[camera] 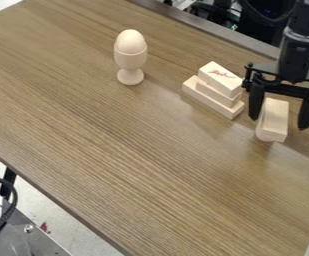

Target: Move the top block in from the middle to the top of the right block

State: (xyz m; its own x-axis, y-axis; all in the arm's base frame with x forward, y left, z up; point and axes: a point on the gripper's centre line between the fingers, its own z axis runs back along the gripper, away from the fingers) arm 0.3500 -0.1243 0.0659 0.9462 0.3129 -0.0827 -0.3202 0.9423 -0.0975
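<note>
Block stack [221, 86] close beside hand [278, 124]

Looks down at a slant on a wood-grained worktop [110, 165]. Toward its far edge, shows an egg [130, 41] seated upright in a wooden cup [130, 61]. Farther right, near that edge, takes in a bottom block [211, 103], with a shorter middle block [215, 92] on it and a red-marked top block [220, 79] above. Just beside them, toward the worktop's right edge, includes a black gripper [279, 124] pointing down, with jaws spread around a pale right block [275, 117].
</note>
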